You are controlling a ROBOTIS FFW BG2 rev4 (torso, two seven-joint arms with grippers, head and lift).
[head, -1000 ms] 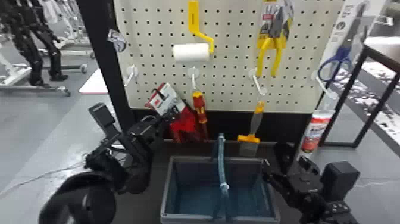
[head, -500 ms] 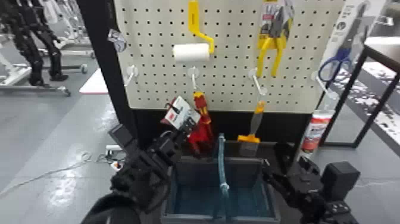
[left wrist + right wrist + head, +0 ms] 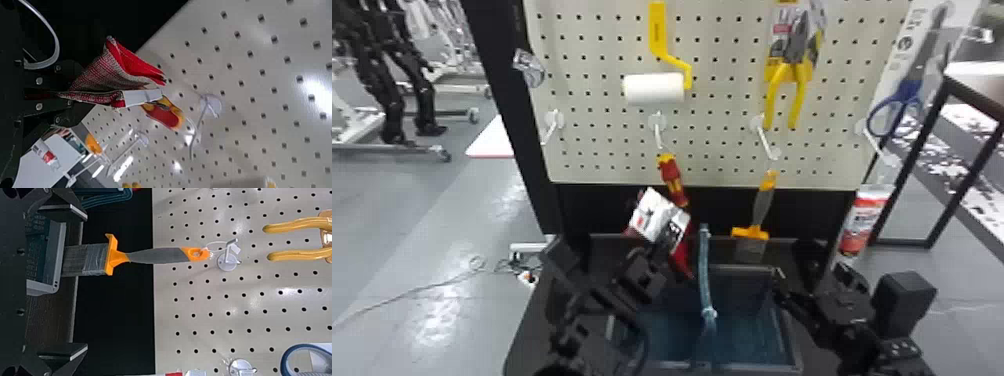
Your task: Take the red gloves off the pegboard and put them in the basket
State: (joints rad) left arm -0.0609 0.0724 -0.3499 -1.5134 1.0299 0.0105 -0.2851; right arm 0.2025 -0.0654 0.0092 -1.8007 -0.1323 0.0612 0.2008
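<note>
- Red gloves (image 3: 135, 64), number unclear, partly behind one white card (image 3: 652, 217), pinched by left gripper (image 3: 658, 248)
- One basket (image 3: 742, 290), partly covered
- Right gripper (image 3: 778, 286) spread wide

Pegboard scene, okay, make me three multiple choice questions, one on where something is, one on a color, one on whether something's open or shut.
1. Where are the red gloves?
A. In the basket
B. In the left gripper
C. On the floor

2. What color are the handles of the scissors?
A. Blue
B. Green
C. Red

3. How is the right gripper?
A. Shut on the pliers
B. Shut and empty
C. Open and empty

1: B, the left wrist view shows them pinched there.
2: A, both rings are blue.
3: C, its fingers stand wide apart, and the paintbrush beyond hangs from a hook.
</note>
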